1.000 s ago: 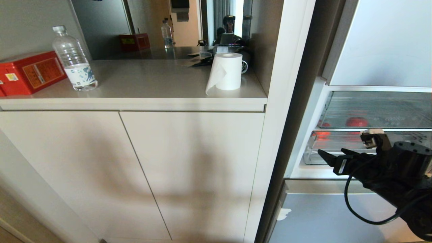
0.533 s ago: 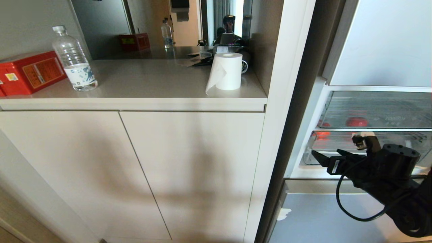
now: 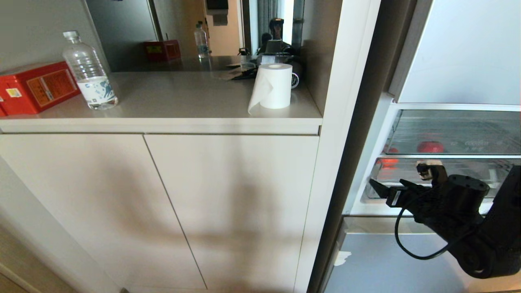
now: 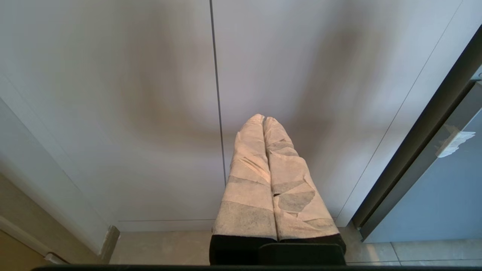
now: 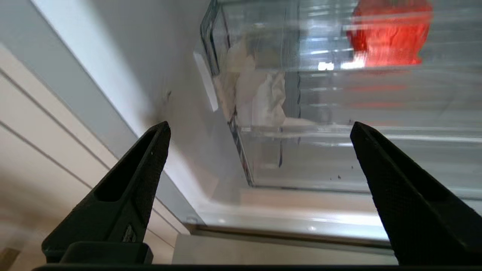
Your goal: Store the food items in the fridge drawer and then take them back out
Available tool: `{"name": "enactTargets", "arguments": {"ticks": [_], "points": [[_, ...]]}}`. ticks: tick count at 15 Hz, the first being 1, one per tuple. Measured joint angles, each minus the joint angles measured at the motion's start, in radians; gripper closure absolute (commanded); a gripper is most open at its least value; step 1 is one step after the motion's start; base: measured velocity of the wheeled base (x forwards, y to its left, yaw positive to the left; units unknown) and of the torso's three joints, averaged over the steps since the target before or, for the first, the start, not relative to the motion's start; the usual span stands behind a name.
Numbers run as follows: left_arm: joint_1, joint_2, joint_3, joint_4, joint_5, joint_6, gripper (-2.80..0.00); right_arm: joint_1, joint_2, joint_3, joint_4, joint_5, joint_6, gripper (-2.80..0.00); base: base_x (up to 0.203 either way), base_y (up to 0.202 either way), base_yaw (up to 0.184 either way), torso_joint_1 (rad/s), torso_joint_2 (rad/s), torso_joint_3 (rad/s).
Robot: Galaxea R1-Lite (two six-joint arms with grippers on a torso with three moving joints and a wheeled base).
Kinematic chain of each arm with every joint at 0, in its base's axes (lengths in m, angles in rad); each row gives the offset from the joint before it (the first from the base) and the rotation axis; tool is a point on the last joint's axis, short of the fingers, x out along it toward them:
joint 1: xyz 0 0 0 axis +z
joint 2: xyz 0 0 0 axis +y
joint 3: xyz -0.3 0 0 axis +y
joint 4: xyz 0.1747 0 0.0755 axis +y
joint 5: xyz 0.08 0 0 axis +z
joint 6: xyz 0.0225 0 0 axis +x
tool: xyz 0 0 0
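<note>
- Showing both fruits [image 3: 430,146] inside the clear drawer [image 3: 456,132], the head view suggests the storing half is done; one sits mid-drawer, the second [image 3: 389,151] at about 9 o'clock from it, by the drawer's wall.
- Right gripper [image 3: 386,191] hovers in front of the fridge [image 3: 460,53], at about 7 o'clock from the fruits, fingers spread wide and empty.
- Left gripper [image 4: 263,119] is parked facing the cabinet [image 3: 163,203], padded fingers pressed together, holding nothing.
- Taking both fruits back out looks to remain.
</note>
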Motion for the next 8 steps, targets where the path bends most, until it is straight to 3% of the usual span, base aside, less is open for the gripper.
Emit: {"name": "enactTargets", "arguments": {"ticks": [8], "points": [[0.0, 0.0, 0.0, 0.0, 0.0, 0.0, 0.0, 0.0, 0.013, -0.054, 0.0, -0.028, 0.006, -2.8, 0.0, 0.0, 0.0, 0.0, 0.0, 0.0]]}}
